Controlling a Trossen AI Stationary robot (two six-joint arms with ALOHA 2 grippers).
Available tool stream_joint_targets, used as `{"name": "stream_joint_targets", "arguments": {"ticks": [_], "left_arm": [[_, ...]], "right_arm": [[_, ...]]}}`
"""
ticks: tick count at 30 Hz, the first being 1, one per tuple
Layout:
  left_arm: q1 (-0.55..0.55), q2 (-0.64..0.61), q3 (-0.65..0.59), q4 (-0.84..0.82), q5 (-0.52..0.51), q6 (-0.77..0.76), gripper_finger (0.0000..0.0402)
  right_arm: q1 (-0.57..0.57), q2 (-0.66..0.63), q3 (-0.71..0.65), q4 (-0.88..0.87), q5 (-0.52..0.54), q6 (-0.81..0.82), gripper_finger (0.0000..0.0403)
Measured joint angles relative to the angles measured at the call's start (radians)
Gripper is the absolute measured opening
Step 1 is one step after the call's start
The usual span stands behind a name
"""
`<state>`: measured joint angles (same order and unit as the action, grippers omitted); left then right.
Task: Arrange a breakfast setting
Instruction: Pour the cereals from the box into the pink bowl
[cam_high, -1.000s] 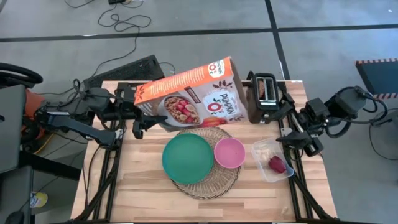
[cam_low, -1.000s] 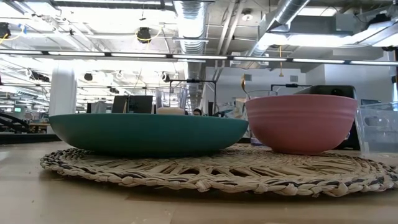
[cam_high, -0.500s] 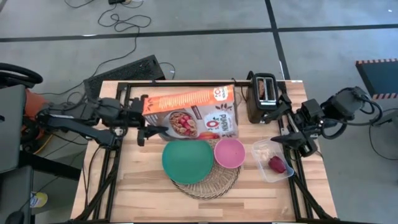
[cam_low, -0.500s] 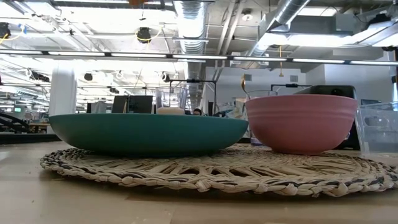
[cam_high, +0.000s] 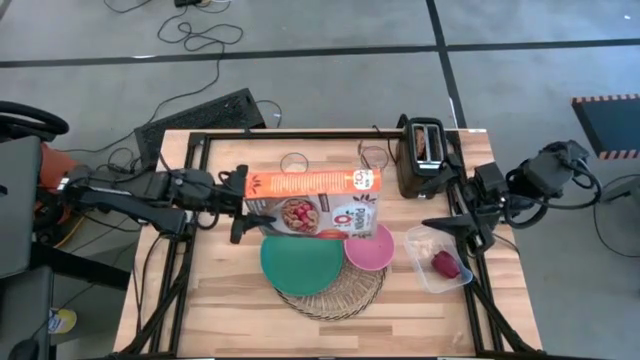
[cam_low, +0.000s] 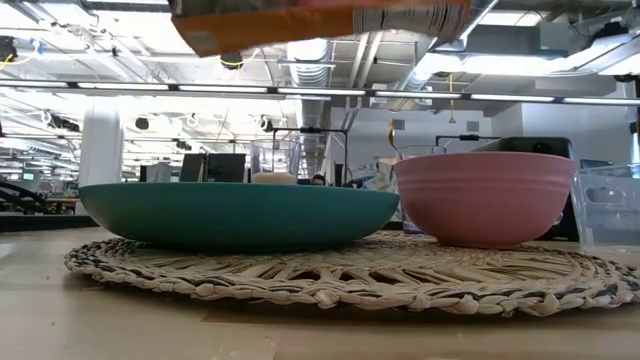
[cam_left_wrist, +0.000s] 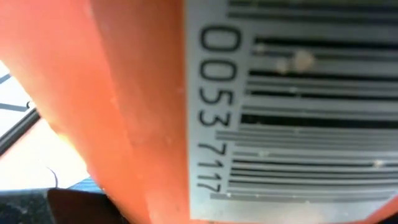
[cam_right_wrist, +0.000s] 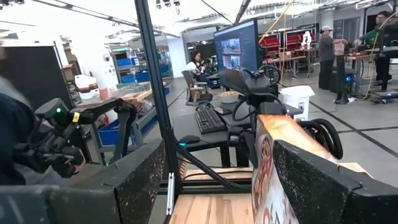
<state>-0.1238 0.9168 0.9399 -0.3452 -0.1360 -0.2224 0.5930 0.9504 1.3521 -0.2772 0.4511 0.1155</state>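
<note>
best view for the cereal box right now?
High view: the whole cereal box shows, held at its end by the left gripper above the teal plate and pink bowl. Low view catches only its underside at the top edge. Left wrist sees just barcode, right wrist a narrow slice.

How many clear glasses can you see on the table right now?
2. One clear glass stands at the table's far edge, behind the cereal box's left half; the other stands beside the black toaster, on its left. The lifted box hides no other.
</note>
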Motion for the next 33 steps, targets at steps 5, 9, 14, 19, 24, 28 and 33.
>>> {"name": "stream_joint_targets", "arguments": {"ticks": [5,9,14,19,24,28,33], "left_arm": [[0.0,0.017,-0.037,0.002,0.0,-0.004,0.028],[0.0,0.019,-0.06,-0.001,-0.001,-0.015,0.028],[0.0,0.019,-0.061,-0.015,-0.019,-0.012,0.028],[0.0,0.037,-0.061,-0.036,-0.033,-0.01,0.028],[0.0,0.097,-0.036,-0.065,-0.022,-0.011,0.0279],[0.0,0.161,0.021,-0.093,0.001,-0.011,0.0279],[0.0,0.216,0.115,-0.214,0.0,-0.004,0.0279]], "right_arm": [[0.0,0.007,0.0,0.001,0.001,0.002,0.0327],[0.0,0.006,0.0,0.003,0.003,0.001,0.0327],[0.0,0.006,0.0,0.003,0.003,0.0,0.0327],[0.0,0.006,0.0,0.003,0.003,0.0,0.0327],[0.0,0.006,0.0,-0.001,0.003,0.0,0.0327],[0.0,0.005,0.0,-0.002,0.003,0.001,0.0327],[0.0,0.005,0.0,-0.008,0.002,0.008,0.0327]]}}
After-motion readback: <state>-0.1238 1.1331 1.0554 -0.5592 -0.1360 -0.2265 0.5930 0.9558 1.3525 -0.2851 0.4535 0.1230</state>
